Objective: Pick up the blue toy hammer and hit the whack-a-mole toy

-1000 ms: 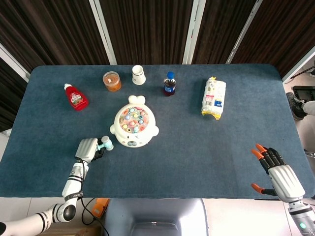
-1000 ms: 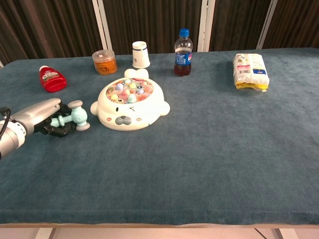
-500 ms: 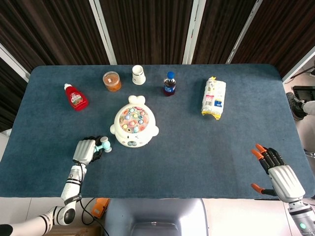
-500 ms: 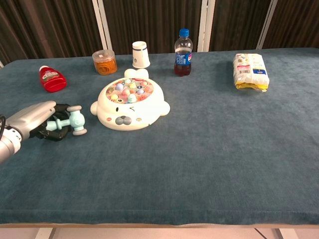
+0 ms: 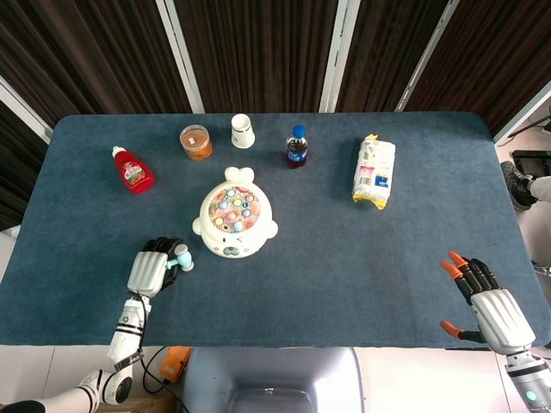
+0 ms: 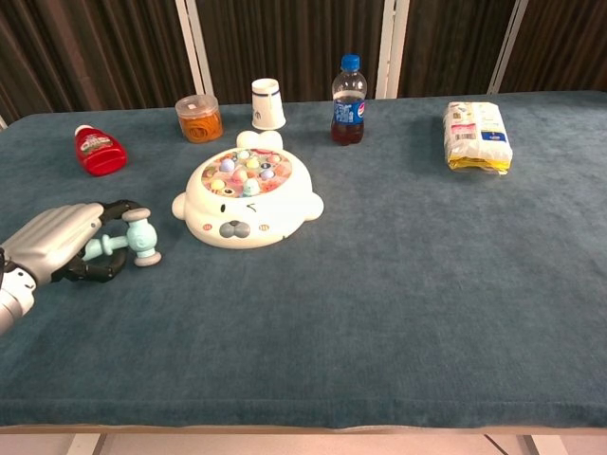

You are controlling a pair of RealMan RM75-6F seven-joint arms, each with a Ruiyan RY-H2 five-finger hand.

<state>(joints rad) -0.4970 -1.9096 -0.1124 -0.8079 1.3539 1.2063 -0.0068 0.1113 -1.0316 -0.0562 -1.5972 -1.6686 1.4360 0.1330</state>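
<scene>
The blue toy hammer (image 5: 181, 257) (image 6: 136, 238) lies low over the table, just left of the white whack-a-mole toy (image 5: 233, 218) (image 6: 248, 196). My left hand (image 5: 148, 268) (image 6: 52, 242) grips its handle, dark fingers curled around it, and the hammer head points toward the toy without touching it. Near the table's front right corner, my right hand (image 5: 484, 301) rests with its fingers spread and nothing in it; only the head view shows this hand.
Along the back stand a red ketchup bottle (image 5: 132, 169), an orange-filled jar (image 5: 196, 142), a white paper cup (image 5: 243, 131) and a cola bottle (image 5: 297, 147). A snack packet (image 5: 374, 172) lies at the back right.
My left hand has drawn back toward the table's front edge, carrying the hammer a little away from the toy. The right hand has not moved.
</scene>
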